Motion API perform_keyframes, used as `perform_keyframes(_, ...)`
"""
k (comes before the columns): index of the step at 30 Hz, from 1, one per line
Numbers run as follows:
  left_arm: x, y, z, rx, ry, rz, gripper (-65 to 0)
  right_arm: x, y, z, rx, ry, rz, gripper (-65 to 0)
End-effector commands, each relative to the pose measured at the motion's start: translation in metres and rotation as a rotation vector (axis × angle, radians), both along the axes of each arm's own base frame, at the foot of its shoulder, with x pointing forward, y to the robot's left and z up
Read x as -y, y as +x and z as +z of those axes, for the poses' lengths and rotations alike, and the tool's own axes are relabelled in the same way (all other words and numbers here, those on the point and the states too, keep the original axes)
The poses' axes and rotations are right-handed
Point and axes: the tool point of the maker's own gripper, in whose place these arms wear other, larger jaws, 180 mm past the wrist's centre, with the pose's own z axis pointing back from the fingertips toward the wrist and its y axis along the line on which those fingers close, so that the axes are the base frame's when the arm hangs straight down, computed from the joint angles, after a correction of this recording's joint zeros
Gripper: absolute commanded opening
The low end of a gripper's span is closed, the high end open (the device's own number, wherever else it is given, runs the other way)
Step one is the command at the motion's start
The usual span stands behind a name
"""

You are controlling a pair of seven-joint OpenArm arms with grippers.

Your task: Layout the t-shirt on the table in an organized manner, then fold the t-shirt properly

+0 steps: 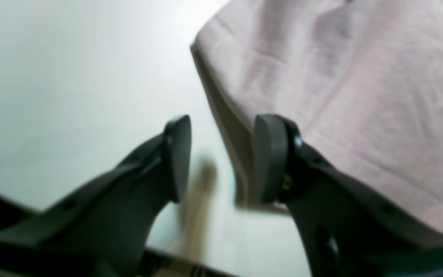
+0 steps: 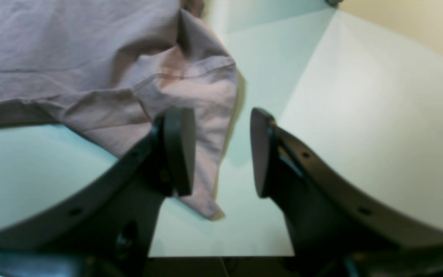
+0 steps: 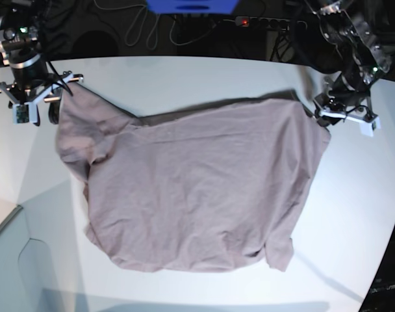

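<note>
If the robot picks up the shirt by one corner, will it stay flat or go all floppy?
Probably floppy: the t-shirt lies wrinkled and bunched at its sleeve, so it would likely droop. It looks thin, so probably light. On the smooth table it may slide easily.

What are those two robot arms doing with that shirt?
They are laying a plain mauve-grey cotton t-shirt out on the big smooth white table so it can be folded. The shirt lies spread but wrinkled, with one sleeve bunched. The left pincer hangs open at one far corner of the shirt, and the right pincer hangs open over the sleeve at the other. Neither one is holding the cloth. No fold has been made yet.
</note>
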Motion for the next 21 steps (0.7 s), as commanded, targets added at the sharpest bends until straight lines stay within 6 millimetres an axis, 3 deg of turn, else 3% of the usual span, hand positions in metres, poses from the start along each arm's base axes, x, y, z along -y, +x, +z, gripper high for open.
perform_keyframes(1,0.0,0.013,0.003,0.028,-0.016,0.0,-38.6,0.001,0.004,0.012,0.045,-0.01,0.006,-40.9)
perform_keyframes(4,0.008,0.023,-0.008,0.016,-0.065,0.001,-38.7,0.001,0.003,0.012,0.042,-0.01,0.006,-41.0)
perform_keyframes(8,0.017,0.043,-0.008,0.034,-0.103,-0.002,-39.3,0.002,0.003,0.012,0.042,-0.01,0.005,-41.1)
perform_keyframes(10,0.019,0.053,-0.002,0.056,-0.104,-0.006,-44.9,0.002,0.003,0.012,0.042,-0.01,0.005,-41.2)
perform_keyframes(13,0.029,0.063,0.004,0.07,-0.1,-0.047,-63.6,0.002,0.003,0.012,0.041,-0.012,0.005,-41.2)
perform_keyframes(14,0.032,0.066,0.006,0.072,-0.095,-0.063,-65.0,0.003,0.003,0.012,0.041,-0.013,0.004,-41.2)
perform_keyframes(17,0.038,0.071,0.013,0.089,-0.083,-0.09,-65.0,0.009,0.002,0.013,0.044,-0.022,-0.014,-41.2)
perform_keyframes(21,0.037,0.078,0.047,0.179,-0.03,-0.087,-65.0,0.012,0.002,0.014,0.046,-0.026,-0.019,-41.2)
